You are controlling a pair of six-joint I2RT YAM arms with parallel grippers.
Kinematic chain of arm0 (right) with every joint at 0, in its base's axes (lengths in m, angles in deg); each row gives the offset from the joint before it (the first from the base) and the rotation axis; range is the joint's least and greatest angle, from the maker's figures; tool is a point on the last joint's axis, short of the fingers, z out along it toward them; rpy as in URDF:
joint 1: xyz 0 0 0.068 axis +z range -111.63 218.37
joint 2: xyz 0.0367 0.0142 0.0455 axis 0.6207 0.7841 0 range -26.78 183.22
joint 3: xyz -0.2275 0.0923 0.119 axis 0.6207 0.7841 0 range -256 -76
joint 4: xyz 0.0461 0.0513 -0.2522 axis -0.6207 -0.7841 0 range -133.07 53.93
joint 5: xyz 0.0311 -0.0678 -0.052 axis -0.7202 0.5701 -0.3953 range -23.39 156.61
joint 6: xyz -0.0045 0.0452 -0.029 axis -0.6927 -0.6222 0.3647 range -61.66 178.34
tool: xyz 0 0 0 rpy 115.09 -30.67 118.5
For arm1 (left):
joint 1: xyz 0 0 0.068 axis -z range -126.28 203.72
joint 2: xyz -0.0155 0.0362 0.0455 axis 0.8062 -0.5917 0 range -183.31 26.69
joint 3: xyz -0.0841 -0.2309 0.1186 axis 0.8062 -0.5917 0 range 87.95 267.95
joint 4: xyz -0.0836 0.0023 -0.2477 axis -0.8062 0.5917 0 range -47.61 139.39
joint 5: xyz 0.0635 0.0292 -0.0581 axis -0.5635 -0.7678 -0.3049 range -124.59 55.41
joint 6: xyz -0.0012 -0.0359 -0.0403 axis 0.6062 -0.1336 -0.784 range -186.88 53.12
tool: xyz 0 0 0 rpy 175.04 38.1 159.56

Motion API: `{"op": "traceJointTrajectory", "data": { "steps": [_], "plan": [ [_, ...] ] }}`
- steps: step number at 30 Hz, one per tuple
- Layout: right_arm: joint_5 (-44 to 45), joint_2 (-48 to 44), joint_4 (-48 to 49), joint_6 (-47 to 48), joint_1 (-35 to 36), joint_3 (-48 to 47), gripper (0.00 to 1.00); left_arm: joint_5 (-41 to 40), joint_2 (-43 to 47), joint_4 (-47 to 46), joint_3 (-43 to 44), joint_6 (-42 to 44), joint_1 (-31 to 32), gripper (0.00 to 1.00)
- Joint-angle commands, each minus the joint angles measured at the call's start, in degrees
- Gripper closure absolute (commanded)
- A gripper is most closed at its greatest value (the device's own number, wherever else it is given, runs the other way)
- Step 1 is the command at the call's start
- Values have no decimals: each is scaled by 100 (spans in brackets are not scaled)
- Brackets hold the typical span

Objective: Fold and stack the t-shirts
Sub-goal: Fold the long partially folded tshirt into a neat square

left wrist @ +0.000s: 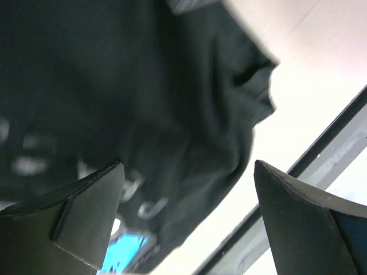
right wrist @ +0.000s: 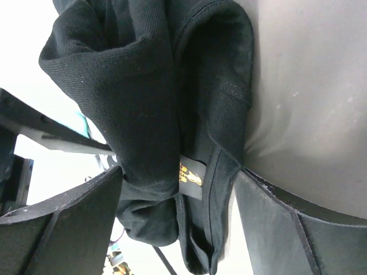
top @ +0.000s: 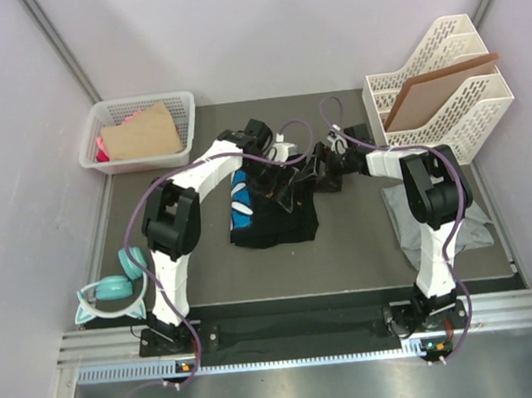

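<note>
Black t-shirt partly under left arm; grey t-shirt behind right arm.

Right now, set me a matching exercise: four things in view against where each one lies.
Things:
1. black t-shirt
2. grey t-shirt
3. teal headphones
4. brown board

Places:
A. standing in the white file rack, far right
B. near-left corner
C. centre
D. right side, nearer than the rack

Pairs: 1-C, 2-D, 3-B, 4-A
</note>
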Motion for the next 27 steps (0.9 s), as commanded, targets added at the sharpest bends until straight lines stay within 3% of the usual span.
{"op": "traceJointTrajectory", "data": {
  "steps": [1, 5, 14, 27],
  "plan": [
    [304, 212, 8, 273, -169, 41, 21, 249, -110, -78, 731, -61, 300, 1],
    [260, 379, 200, 116, -178, 32, 21, 390, -242, 28, 1171, -158, 414, 1],
    [111, 660, 385, -8, 103, -21, 23, 382, -374, -359, 548, -308, 494, 1],
    [93, 1029, 737, -360, 578, -161, 25, 303, -1042, -386, 898, -431, 722, 1]
  ]
}}
